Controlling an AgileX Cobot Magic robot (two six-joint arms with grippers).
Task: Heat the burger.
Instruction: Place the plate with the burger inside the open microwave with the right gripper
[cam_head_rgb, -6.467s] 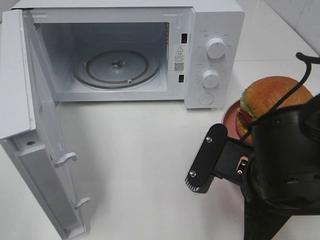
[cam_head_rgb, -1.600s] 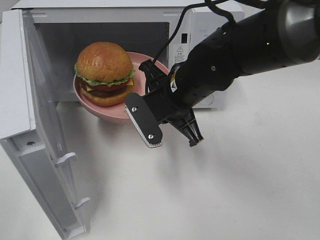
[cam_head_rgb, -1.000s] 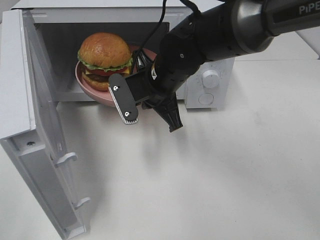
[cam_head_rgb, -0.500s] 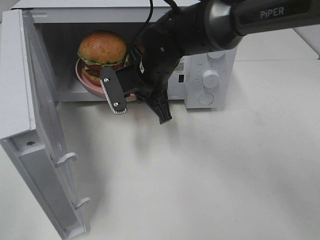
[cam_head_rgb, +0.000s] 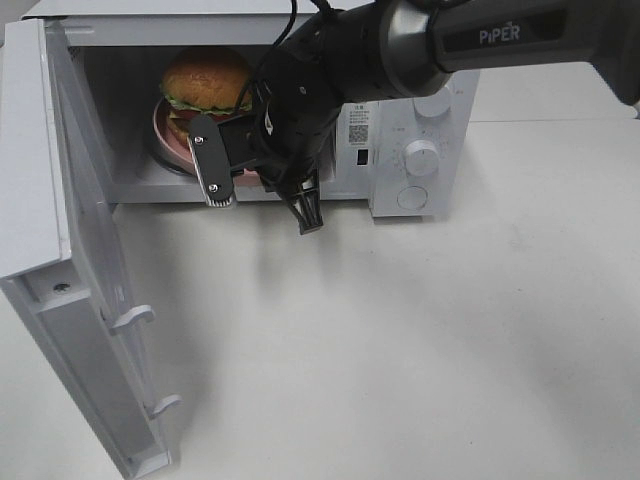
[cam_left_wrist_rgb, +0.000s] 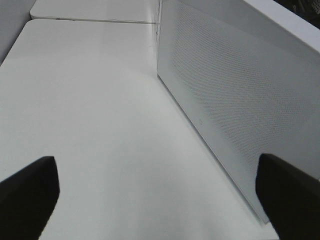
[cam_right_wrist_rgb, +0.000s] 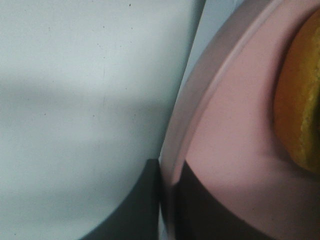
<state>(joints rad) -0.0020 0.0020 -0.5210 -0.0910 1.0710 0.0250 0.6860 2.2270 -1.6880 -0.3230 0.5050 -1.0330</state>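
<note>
Right gripper (cam_right_wrist_rgb: 167, 200) pinched on pink plate (cam_right_wrist_rgb: 235, 150) rim inside microwave (cam_head_rgb: 395, 170); arm (cam_head_rgb: 400, 50) hides plate's near edge, burger (cam_head_rgb: 205, 82) half shadowed. Left gripper (cam_left_wrist_rgb: 156, 170) spread wide, only fingertips visible.

**Setting:** robot test bench dressed as a kitchen corner.
**Evidence:**
- white microwave (cam_head_rgb: 392, 178), its open cavity directly ahead of the right claw (cam_right_wrist_rgb: 167, 196)
- microwave door (cam_head_rgb: 40, 160) swung wide, off to the claw's far side
- two rotary dials (cam_head_rgb: 421, 157) beside the claw
- bare white tabletop (cam_head_rgb: 420, 350) beneath the claw
- pink plate (cam_right_wrist_rgb: 235, 150) pinched by its rim in the claw
- black arm (cam_head_rgb: 470, 40) lettered PIPER behind the claw
</note>
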